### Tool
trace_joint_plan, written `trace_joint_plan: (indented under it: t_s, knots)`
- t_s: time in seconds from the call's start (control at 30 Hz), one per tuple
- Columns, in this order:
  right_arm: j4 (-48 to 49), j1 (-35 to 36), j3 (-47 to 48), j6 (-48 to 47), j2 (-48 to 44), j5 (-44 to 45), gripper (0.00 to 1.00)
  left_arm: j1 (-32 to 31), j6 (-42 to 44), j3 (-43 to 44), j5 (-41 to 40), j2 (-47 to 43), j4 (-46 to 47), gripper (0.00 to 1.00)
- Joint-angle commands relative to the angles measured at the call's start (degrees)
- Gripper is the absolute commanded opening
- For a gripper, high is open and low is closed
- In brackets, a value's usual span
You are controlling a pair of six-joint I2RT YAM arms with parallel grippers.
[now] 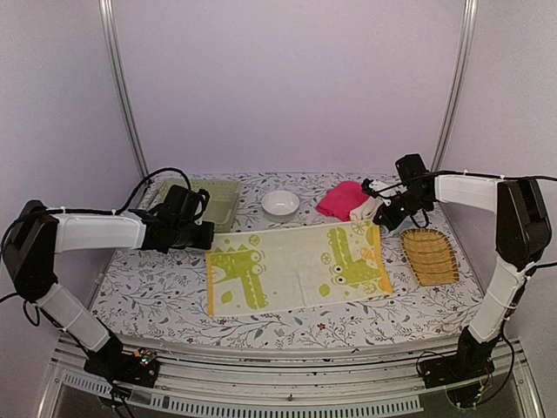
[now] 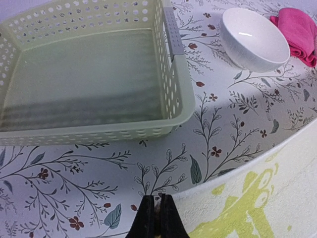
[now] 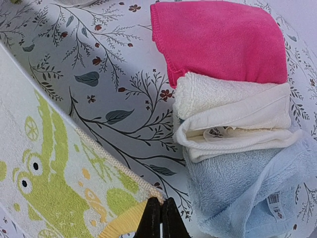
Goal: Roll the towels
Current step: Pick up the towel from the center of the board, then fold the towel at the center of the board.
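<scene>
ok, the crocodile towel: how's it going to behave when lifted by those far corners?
Probably floppy: the crocodile towel lies flat, and its edge rises in a soft curve toward the right gripper pinching its corner. Likely light, since it looks like one thin layer. The middle would probably sag and drag on the tablecloth.

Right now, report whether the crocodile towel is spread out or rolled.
Spread out. The crocodile towel lies open on the table, both crocodile prints fully visible, with no rolled part.

Bottom centre, the hand [image 3: 161, 206] pinches the crocodile towel [image 3: 44, 183] by its corner. The pink towel [image 3: 218, 39], cream-white towel [image 3: 233, 119] and pale blue towel [image 3: 237, 183] overlap down the right.
</scene>
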Motion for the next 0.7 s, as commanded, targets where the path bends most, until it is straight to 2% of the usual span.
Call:
trace_joint_plan:
  t_s: [0.0,0.37,0.67]
  knots:
    - [3.1,-0.5,-3.1,-0.7,-4.7,-2.2,0.03,-0.1,-0.7,-2.8,-0.3,-5.0,1.6,0.0]
    - [3.8,-0.5,-12.0,-1.8,-12.5,-7.8,0.02,-0.8,-1.0,-9.2,6.2,-12.1,0.5,0.0]
    - [3.5,-0.5,-17.3,-4.7,-16.2,-6.2,0.02,-1.8,-1.9,-11.9,13.9,-14.2,-0.4,0.0]
